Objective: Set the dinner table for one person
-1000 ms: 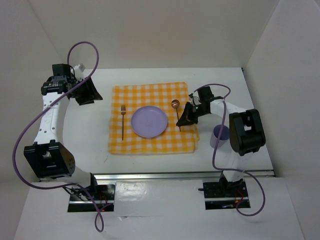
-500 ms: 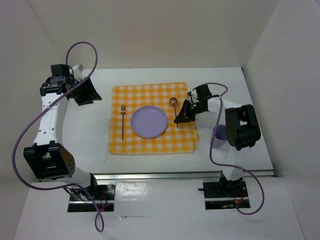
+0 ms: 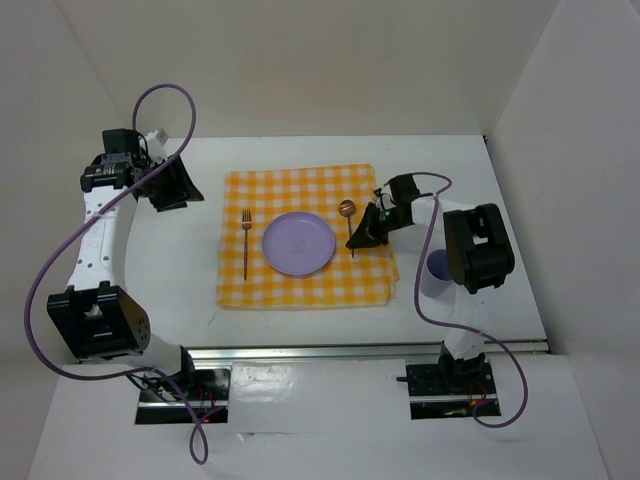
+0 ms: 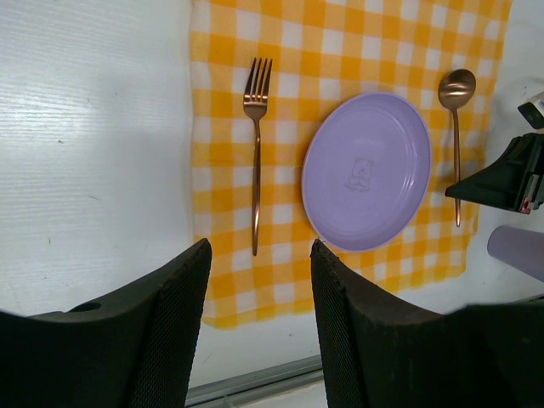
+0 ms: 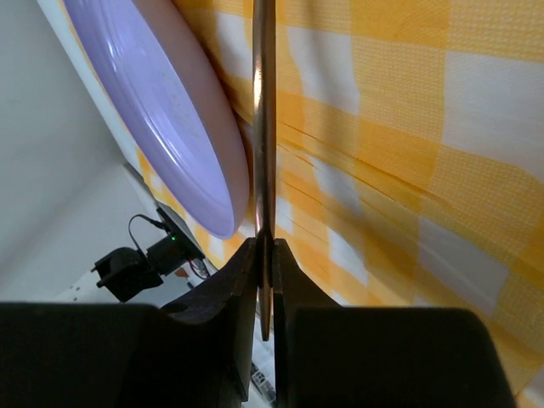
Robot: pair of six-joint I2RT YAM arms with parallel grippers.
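1. Dinner table (image 3: 190,270): white top. A yellow-and-white checked cloth (image 3: 300,190) lies at its middle.
2. On the cloth: purple plate (image 3: 298,243) in the centre. Copper fork (image 3: 245,243) just left of it, tines to the far side.
3. Copper spoon (image 3: 349,222) just right of the plate, bowl to the far side.
4. Right gripper (image 5: 265,255): jaws pressed on the spoon's near handle end, low over the cloth's right edge.
5. Left gripper (image 4: 259,251): jaws spread, nothing between them, above bare table off the cloth's far-left corner.
6. Purple cup (image 3: 436,272) stands right of the cloth, partly behind the right arm.
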